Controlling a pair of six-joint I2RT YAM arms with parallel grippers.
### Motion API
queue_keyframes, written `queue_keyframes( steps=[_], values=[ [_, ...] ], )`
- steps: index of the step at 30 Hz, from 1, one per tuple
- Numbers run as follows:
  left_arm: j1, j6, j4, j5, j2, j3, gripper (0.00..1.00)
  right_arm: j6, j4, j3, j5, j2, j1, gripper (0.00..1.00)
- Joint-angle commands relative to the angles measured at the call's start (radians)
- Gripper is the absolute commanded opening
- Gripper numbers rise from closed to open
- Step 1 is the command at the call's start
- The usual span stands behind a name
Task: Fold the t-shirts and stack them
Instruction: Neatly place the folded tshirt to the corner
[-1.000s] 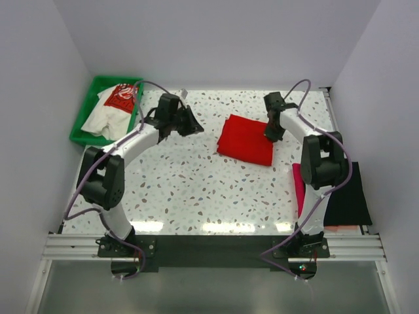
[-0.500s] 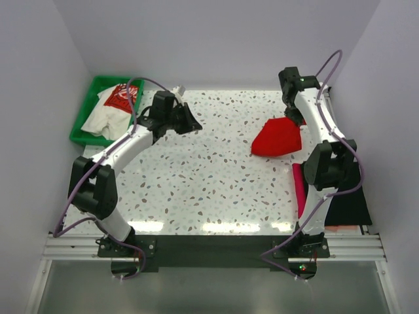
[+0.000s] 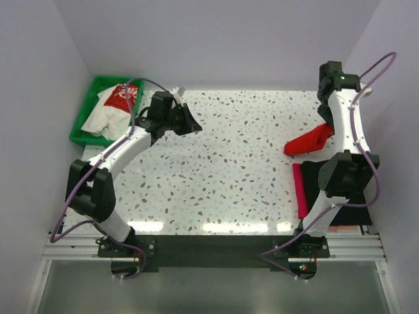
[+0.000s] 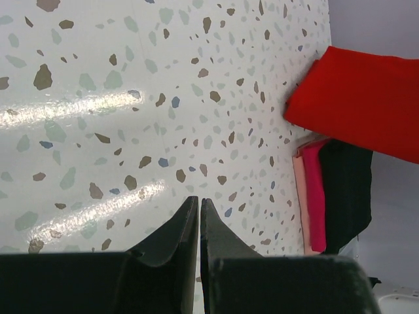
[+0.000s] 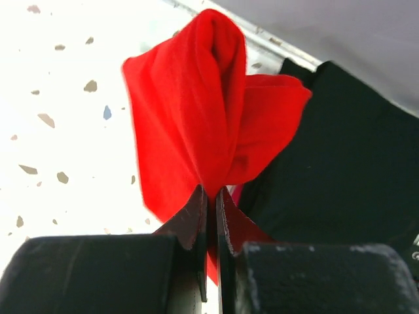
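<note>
The right gripper clamps the bunched bright red cloth t-shirt by the black-and-magenta folded pile, while the crumpled white printed t-shirt (far from that pile) awaits folding, with the left gripper closed on nothing.

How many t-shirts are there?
4. The bright red t-shirt hangs from the right gripper. The white red-printed t-shirt lies in the green plastic tray. The folded black t-shirt and folded magenta t-shirt are piled at the right. More may hide underneath.

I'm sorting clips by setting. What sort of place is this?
Probably a lab test cell, not a home: plain white walls box in a speckled table, two robot arms are bolted to an aluminium rail, and a white t-shirt lies in a green tray.
</note>
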Motion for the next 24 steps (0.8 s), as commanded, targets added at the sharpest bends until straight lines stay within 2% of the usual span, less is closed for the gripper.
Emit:
queue_keyframes(
  steps=[1,8,24],
  values=[
    [0.007,0.025,0.011,0.028,-0.03,-0.003,0.1,-0.023,-0.236,0.038,0.011,-0.108,-0.043,0.0],
    [0.009,0.023,0.014,0.038,-0.027,-0.001,0.1,-0.072,-0.229,0.03,-0.024,-0.177,-0.105,0.0],
    [0.007,0.019,0.023,0.04,-0.058,-0.036,0.1,-0.113,-0.242,-0.048,-0.042,-0.352,-0.126,0.0]
  ],
)
